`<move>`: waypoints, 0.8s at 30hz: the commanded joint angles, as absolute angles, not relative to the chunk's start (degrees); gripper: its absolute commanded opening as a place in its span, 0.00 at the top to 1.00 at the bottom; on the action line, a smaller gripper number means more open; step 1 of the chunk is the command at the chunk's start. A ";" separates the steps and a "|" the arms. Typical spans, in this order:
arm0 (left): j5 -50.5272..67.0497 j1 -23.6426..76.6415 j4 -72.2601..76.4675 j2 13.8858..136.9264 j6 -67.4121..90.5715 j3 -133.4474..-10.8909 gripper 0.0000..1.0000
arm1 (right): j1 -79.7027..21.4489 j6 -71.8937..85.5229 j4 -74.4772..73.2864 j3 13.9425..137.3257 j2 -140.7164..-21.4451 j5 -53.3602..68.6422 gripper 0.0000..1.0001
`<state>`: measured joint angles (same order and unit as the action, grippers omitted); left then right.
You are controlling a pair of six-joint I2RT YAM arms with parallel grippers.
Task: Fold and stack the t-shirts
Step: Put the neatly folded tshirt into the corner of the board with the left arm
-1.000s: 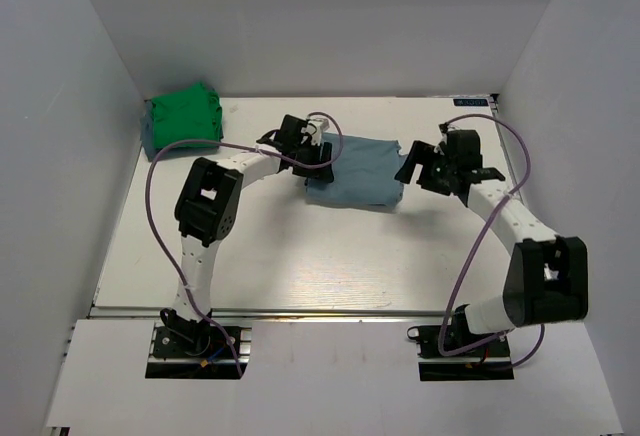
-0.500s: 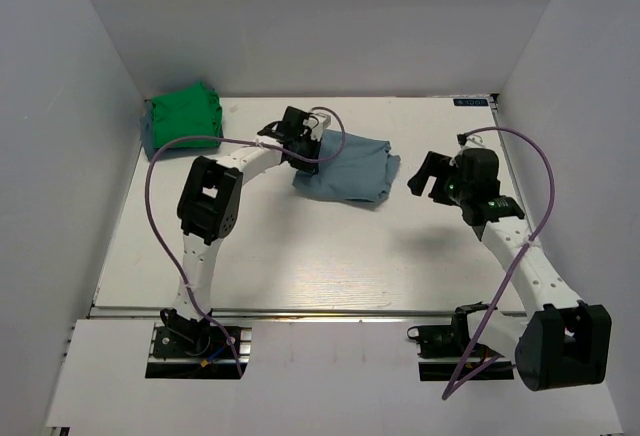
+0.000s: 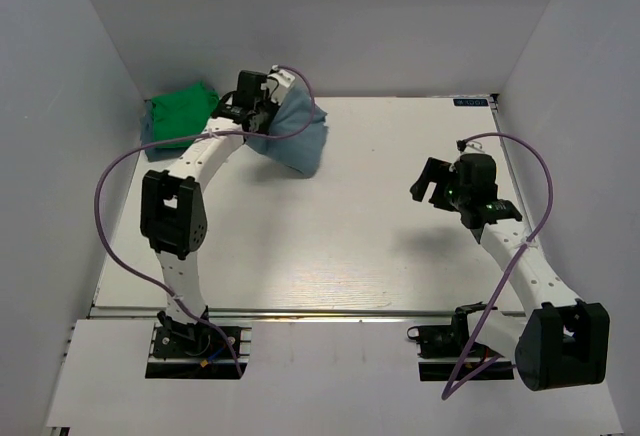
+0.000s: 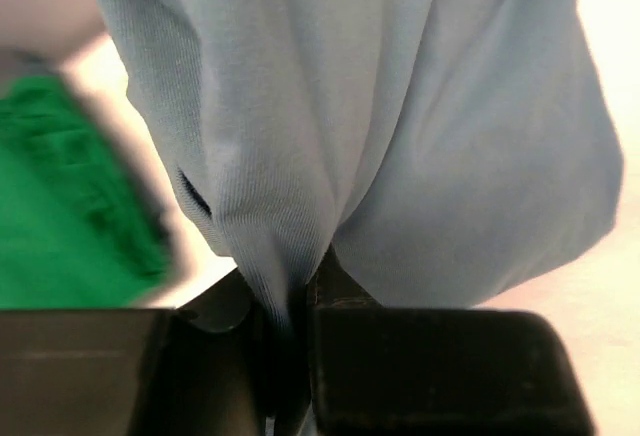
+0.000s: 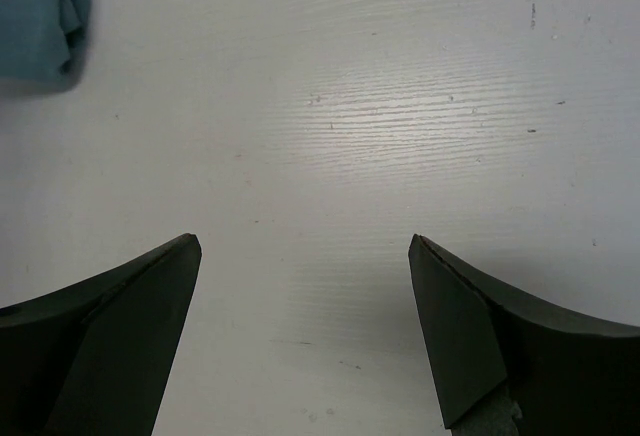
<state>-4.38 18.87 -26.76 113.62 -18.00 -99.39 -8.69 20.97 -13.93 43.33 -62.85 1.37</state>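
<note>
Table (image 3: 330,246): pale wood grain; fills the middle of the frame
Blue-grey t-shirt (image 3: 298,138): bunched at upper left of centre; just beside the green one
Green t-shirt (image 3: 182,114): bundle in the far upper-left corner
Left gripper (image 4: 298,301): clamped on a pinch of blue-grey cloth
Right gripper (image 5: 305,296): jaws wide apart, nothing between; right side, over bare table

No legible text. A small dark label (image 3: 471,102) at the far right corner of the surface (image 3: 330,246) carries markings too small to read.
</note>
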 commanded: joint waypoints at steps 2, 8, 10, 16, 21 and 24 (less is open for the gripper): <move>-9.75 15.74 -23.38 108.46 -26.27 -103.00 1.00 | -8.53 20.39 -12.83 44.47 -62.93 -1.76 0.10; -12.56 10.11 -19.35 108.46 -30.06 -106.07 1.00 | -8.61 21.00 -13.18 45.52 -63.46 -1.93 0.10; -13.18 8.19 -19.34 109.78 -30.58 -107.83 1.00 | -8.70 21.53 -13.18 45.96 -63.98 -1.58 0.10; -13.80 4.05 -19.34 113.11 -29.97 -114.43 1.00 | -8.88 22.23 -12.83 46.49 -65.47 -0.88 0.10; -12.75 0.53 -18.98 114.43 -28.66 -117.15 1.00 | -8.70 23.02 -11.69 46.58 -67.32 1.93 0.10; -10.29 -1.05 -20.04 115.83 -26.99 -117.69 1.00 | -8.79 22.94 -11.69 46.93 -68.38 2.46 0.10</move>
